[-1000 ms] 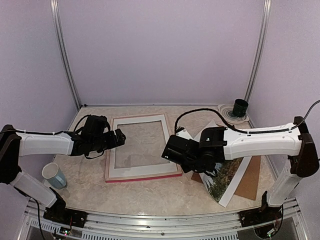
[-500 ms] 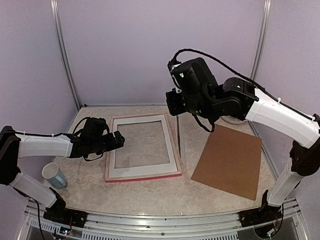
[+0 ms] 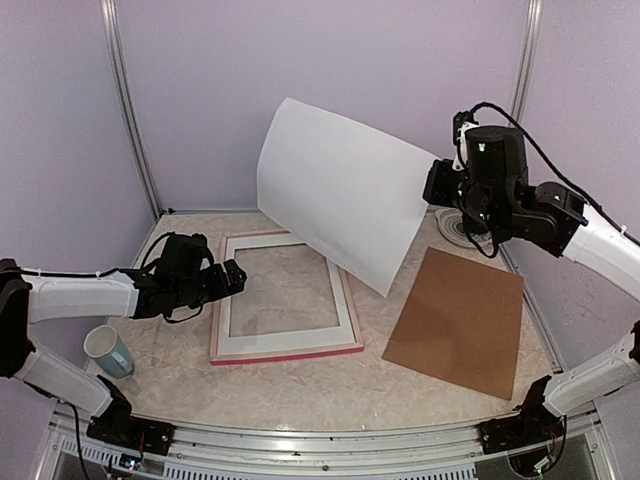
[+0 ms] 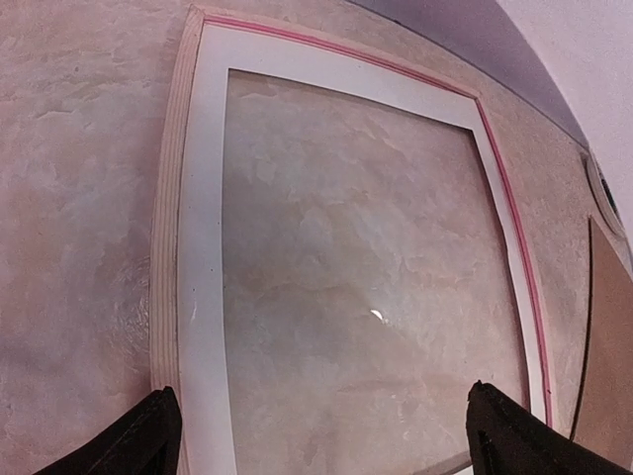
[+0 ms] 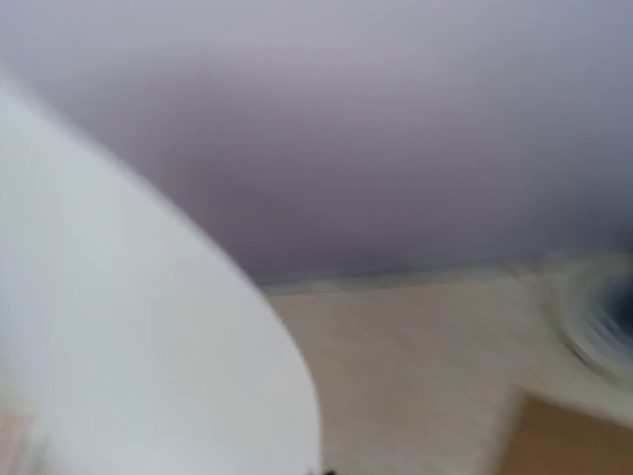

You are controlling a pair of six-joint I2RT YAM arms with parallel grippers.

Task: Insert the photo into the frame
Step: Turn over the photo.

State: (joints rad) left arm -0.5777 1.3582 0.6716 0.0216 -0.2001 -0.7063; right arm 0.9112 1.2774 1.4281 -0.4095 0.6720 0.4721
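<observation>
Both arms are built from smooth white tube-shaped links joined by chunky black joint housings. The left arm (image 3: pixel 80 297) carries a thin black cable along its white link, pinned down by small ties. It ends in a black wrist block and the black left hand (image 3: pixel 232 277), whose two dark, wedge-shaped fingers (image 4: pixel 143 443) show at the bottom corners of the wrist view. The right arm (image 3: pixel 610 250) has a thicker black cable (image 3: pixel 540 150) looping over its bulky black wrist to the right hand (image 3: pixel 430 192). The bases (image 3: pixel 515 435) are black, cluttered with wiring.
</observation>
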